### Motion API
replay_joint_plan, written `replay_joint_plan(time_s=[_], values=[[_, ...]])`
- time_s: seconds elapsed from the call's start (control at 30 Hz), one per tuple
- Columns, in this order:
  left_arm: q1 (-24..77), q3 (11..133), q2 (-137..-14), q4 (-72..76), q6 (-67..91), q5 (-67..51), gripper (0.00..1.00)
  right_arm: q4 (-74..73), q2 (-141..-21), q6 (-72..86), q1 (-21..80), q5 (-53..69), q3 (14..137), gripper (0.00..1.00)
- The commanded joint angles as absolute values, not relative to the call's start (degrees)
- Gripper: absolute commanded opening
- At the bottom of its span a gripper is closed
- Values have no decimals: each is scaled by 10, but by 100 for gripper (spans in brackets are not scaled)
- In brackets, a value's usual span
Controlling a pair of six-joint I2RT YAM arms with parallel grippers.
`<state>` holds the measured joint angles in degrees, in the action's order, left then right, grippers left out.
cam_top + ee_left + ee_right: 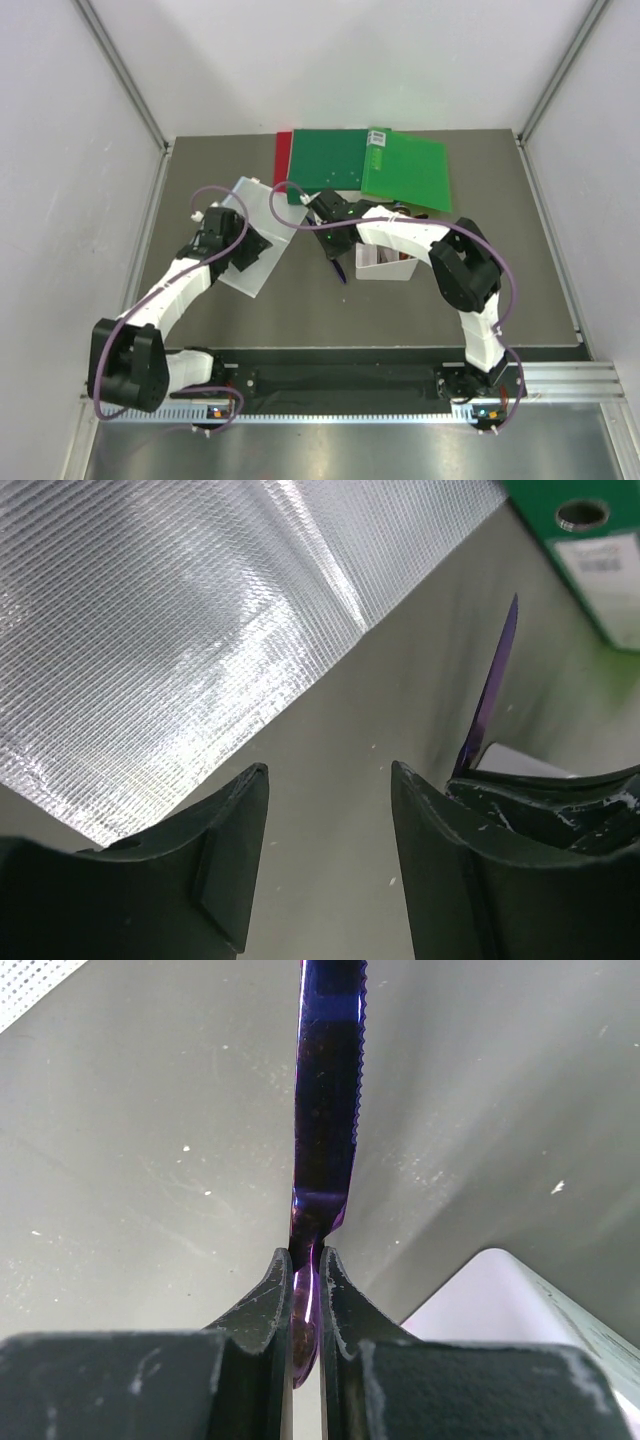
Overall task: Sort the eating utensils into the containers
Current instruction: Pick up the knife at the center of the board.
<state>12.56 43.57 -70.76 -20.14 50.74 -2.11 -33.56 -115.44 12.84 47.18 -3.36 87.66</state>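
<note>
**While the right gripper [307, 1260] pinches a purple knife [328, 1110], the left gripper [330, 780] hangs open**

Where the knife's handle narrows, the right gripper's two dark fingers are closed tight on it. Only a sliver of purple shows between them. The serrated blade runs straight out from the fingertips, shiny violet with a blue sheen, over the grey table [420, 310]. From above, the knife sits near the middle of the table and points roughly toward the near edge. It may be lifted off the surface, but no view settles that.

Just to the right of the knife stands the white bin [385, 272], with the right arm reaching across its top. Its contents are too small and too covered to make out. In the right wrist view one pale corner of the bin shows close beside the fingers.

Behind the bin, at the far side of the table, lie flat green folders [400, 165] with a red folder [283, 155] peeking out on their left.

To the left of the knife, the left gripper is over the near end of a clear plastic sheet [180, 630] with a fine grid texture. Its fingers stand about halfway apart with nothing between them, only bare table and the sheet's edge below. From its wrist camera the purple blade shows off to the right.
</note>
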Motion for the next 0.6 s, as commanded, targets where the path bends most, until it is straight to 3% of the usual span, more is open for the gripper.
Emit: replay_joint_plan(time_s=[0.0,0.17,0.3,0.43,0.57], values=[[70,364,-657,-41,587,-77,58,-310,-1119,126,462,-31,885,0],[49,338,-671,-29,620,-62,57,-307,-1122,128,461,-23,879,0],[42,300,-719,118,649,-125,57,-306,-1120,127,461,-19,881,0],[44,360,-892,204,631,-256,55,-306,-1120,125,460,-15,885,0],[48,385,-1017,380,666,-362,50,-306,-1121,128,458,-8,887,0]])
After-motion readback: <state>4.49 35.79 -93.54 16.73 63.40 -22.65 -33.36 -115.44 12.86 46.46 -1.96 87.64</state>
